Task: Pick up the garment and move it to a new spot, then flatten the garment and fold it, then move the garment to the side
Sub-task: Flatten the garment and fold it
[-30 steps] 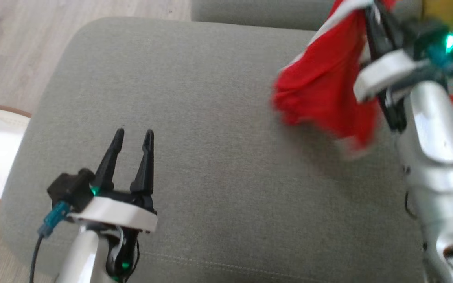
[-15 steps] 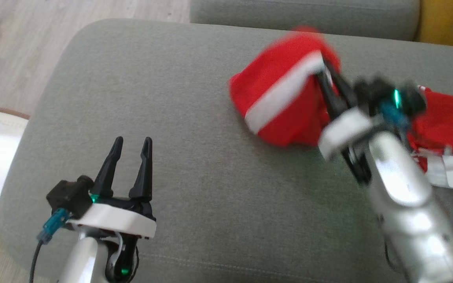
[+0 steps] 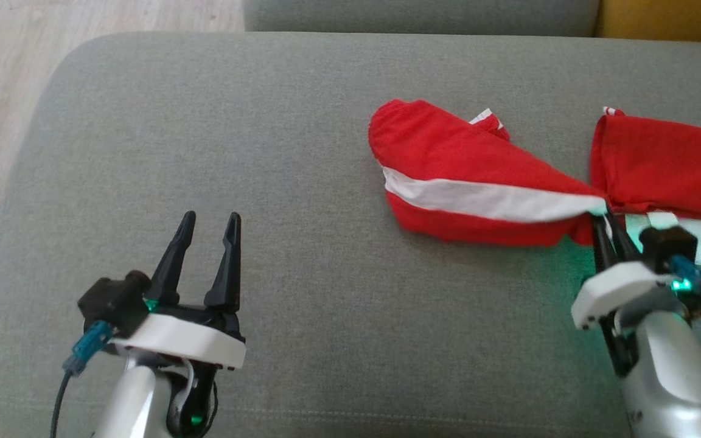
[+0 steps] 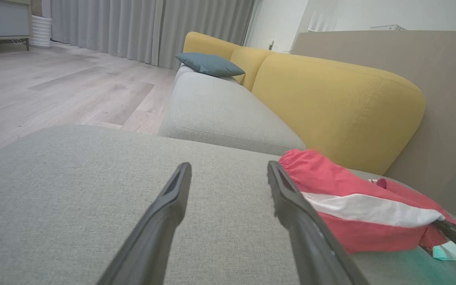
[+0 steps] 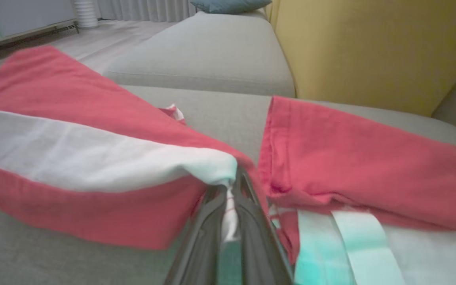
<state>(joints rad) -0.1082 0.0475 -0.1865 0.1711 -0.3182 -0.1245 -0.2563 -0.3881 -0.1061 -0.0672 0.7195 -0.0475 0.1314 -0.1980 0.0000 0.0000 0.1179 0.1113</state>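
The garment is red with a white stripe and lies on the grey cushion, spread across its right half. My right gripper is shut on the garment's pinched right end, where the white stripe narrows. In the right wrist view the dark fingers clamp white and red cloth of the garment. My left gripper stands open over bare cushion at the lower left, well apart from the cloth. In the left wrist view its fingers frame the cushion, with the garment to the right.
A second grey seat cushion lies beyond, backed by yellow cushions with a blue pillow. Wooden floor runs along the left. White tapes of another red cloth trail by my right fingers.
My right gripper came down and back toward me with the garment, which was hanging in the air and now lies spread on the cushion. The head camera shifted. My left gripper stayed put.
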